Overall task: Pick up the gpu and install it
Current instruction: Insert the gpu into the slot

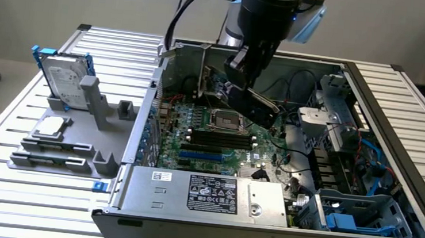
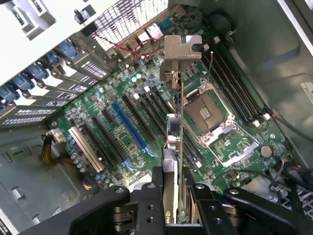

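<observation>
Fingers [image 2: 149, 208]: you are looking at two black fingers standing partway closed and pressing on the two flat faces of the gpu [image 2: 180, 127], so the gripper [image 2: 176, 198] is holding the card firmly near its middle.
Gpu position: the card is hanging inside the open computer case [image 1: 398, 112], above the motherboard [image 2: 122, 98]. In the wrist view you are seeing it edge-on, as a thin line running away from the fingers.
Gpu end: the silver bracket [image 2: 182, 49] is sitting at the far end of the card, pointing away from the gripper.
Gpu tilt: in the exterior view the card [image 1: 254, 106] is leaning at a slant below the gripper [image 1: 239, 78], over the upper part of the board.
Contact: you cannot tell whether the card's edge is touching any slot.
Beneath the card: the thin edge is lying over the strip between the long expansion slots, including the blue slot [image 2: 129, 127], and the CPU socket [image 2: 203, 110].
Case front: the grey power supply [image 1: 206, 193] with its white label is lying along the near side of the case.
Outside the case: on the exterior view's left, a hard drive [image 1: 66, 80] in a blue frame is standing upright on a grey holder tray [image 1: 63, 161], well apart from the gripper.
Surface: the case and the tray are resting on a slatted metal table [image 1: 5, 193].
</observation>
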`<move>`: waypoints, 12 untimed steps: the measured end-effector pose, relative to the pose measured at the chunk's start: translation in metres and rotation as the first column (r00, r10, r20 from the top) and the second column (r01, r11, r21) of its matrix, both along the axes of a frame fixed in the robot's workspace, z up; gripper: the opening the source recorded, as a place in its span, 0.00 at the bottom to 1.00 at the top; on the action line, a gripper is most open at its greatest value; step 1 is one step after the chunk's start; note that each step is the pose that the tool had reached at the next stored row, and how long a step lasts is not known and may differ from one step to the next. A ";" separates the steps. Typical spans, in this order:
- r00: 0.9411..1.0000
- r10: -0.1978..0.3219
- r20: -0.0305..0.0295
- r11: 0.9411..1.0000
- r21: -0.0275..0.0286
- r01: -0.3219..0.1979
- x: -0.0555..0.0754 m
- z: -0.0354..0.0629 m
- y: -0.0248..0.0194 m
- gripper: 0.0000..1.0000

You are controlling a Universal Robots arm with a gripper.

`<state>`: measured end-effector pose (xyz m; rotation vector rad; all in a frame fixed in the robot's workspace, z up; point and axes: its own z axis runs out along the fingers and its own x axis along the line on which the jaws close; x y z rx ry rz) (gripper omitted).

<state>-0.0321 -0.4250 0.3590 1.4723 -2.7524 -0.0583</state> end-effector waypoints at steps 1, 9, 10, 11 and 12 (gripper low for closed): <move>1.000 0.018 0.000 1.000 0.000 -0.018 0.000 -0.0008 0.0000 0.26; 0.986 0.165 0.000 0.986 0.000 -0.165 0.000 -0.0075 0.0000 0.26; 0.983 0.182 0.000 0.983 0.000 -0.182 0.000 -0.0083 0.0000 0.26; 0.980 0.200 0.000 0.980 0.000 -0.200 0.000 -0.0092 0.0000 0.26; 0.976 0.217 0.000 0.976 0.000 -0.217 0.000 -0.0100 0.0000 0.26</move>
